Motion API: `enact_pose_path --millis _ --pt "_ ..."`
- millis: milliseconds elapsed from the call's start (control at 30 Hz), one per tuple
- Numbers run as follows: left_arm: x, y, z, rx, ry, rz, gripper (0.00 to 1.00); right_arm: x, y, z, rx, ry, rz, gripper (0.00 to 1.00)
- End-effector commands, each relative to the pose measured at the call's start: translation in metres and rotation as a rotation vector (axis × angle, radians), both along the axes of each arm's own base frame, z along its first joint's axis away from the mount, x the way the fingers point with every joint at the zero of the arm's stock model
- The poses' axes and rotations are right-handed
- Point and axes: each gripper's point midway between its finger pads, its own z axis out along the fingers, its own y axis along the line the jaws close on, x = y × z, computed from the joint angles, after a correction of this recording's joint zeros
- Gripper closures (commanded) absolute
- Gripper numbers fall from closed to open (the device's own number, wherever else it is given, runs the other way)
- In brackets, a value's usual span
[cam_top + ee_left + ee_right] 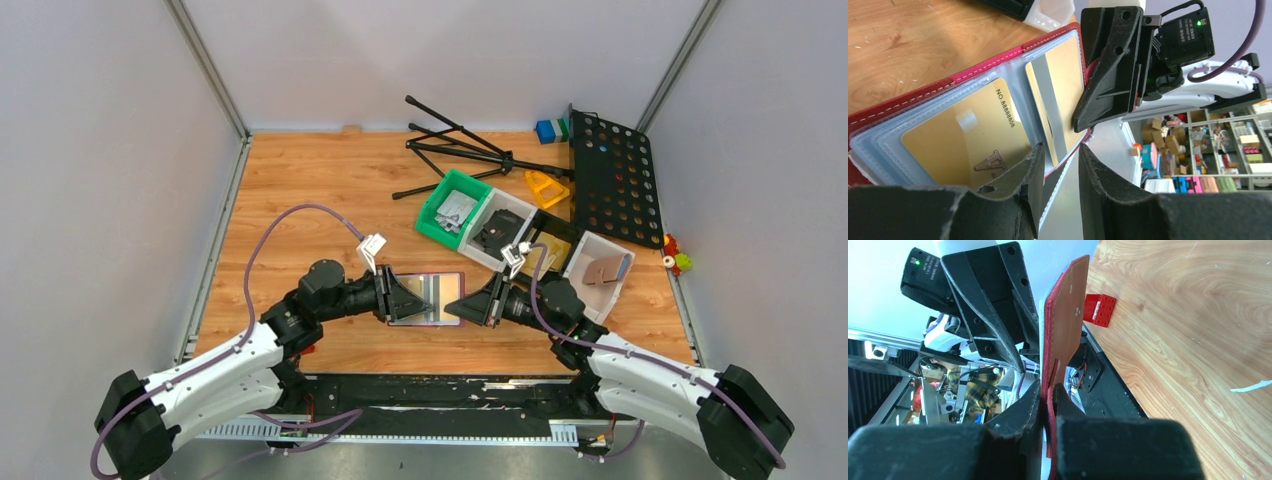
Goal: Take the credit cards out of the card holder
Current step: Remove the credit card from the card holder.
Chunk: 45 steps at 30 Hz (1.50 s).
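The right gripper (1048, 390) clamped the holder (1065, 315) by its edge, while the left gripper (1062, 150) sat narrowly parted at the cards (963, 140), its grip unclear.

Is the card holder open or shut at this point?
Open: the card holder shows its clear pockets, gold cards still inside.

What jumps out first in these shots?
The open dark-red card holder, front-centre of the table, with right fingers pinched on its edge and left fingers at the opposite side. Gold cards show through its clear sleeves. A black perforated panel lies far right.
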Motion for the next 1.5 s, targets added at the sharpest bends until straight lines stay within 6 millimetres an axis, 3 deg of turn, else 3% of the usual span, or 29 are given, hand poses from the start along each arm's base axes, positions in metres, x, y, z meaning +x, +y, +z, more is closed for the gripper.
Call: enact_pose_path --millis 0,167,400,500,600,700,733,900,1033,1100,1167,1267,1400,1467 --pt "0.000 -0.003 0.008 -0.068 0.007 0.009 0.63 -0.006 0.003 0.046 0.157 -0.093 0.047 1.00" --pt "-0.001 -0.002 0.009 -0.088 0.020 0.012 0.68 -0.010 0.004 0.049 0.192 -0.085 0.070 1.00" --pt "-0.009 -0.002 0.032 -0.242 0.005 -0.016 0.90 -0.010 0.003 0.044 0.198 -0.067 0.070 1.00" --pt "-0.012 0.002 0.039 -0.281 -0.013 -0.021 0.92 -0.009 0.002 0.039 0.186 -0.055 0.065 0.89" --pt "-0.014 0.005 0.042 -0.292 -0.029 -0.022 0.96 -0.010 0.001 0.037 0.183 -0.058 0.065 0.69" --pt "-0.012 0.007 0.035 -0.267 -0.009 -0.011 0.98 -0.010 0.000 0.039 0.187 -0.063 0.060 0.63" --pt "-0.012 0.007 0.031 -0.263 0.002 -0.009 0.98 -0.010 -0.001 0.039 0.187 -0.064 0.058 0.64" --pt "-0.014 0.006 0.025 -0.279 0.030 -0.020 0.99 -0.008 -0.001 0.036 0.172 -0.053 0.052 0.87" --pt "-0.014 0.007 0.026 -0.291 0.031 -0.016 0.99 -0.009 -0.002 0.034 0.172 -0.048 0.049 0.91" --pt "-0.013 0.007 0.028 -0.314 0.031 -0.011 0.92 -0.009 -0.001 0.034 0.170 -0.047 0.053 1.00" --pt "-0.014 0.005 0.033 -0.349 0.037 -0.023 0.84 -0.010 0.000 0.035 0.170 -0.049 0.062 1.00" --pt "-0.017 0.001 0.037 -0.370 0.039 -0.061 0.80 -0.010 0.001 0.036 0.175 -0.046 0.069 1.00" --pt "-0.017 -0.002 0.042 -0.395 0.043 -0.083 0.82 -0.010 0.003 0.036 0.174 -0.044 0.081 1.00" --pt "-0.018 -0.002 0.046 -0.413 0.039 -0.089 0.87 -0.009 0.003 0.034 0.172 -0.043 0.075 1.00"
